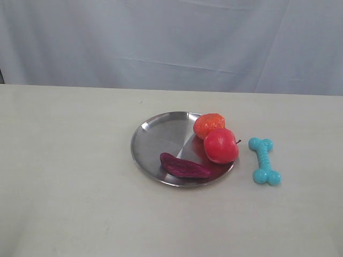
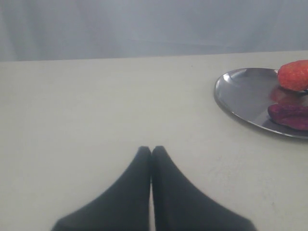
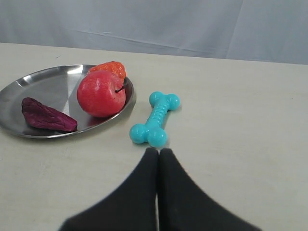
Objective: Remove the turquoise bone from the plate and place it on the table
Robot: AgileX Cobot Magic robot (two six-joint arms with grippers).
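A: Table [image 1: 69, 203] up front, bearing one plate [image 1: 161, 134]?
B: Yes, holding one apple [image 1: 220, 145] at three o'clock, one orange fruit [image 1: 208, 125] at one, one purple slice [image 1: 184, 166] at six.
A: And the turquoise bone [image 1: 264, 160]?
B: One, on the table beside the plate's three o'clock; left gripper [image 2: 151, 149] and right gripper [image 3: 158, 151] clenched, empty.

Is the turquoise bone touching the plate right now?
Apart. The exterior view shows a strip of bare table between the turquoise bone and the plate rim; the right wrist view shows the same gap.
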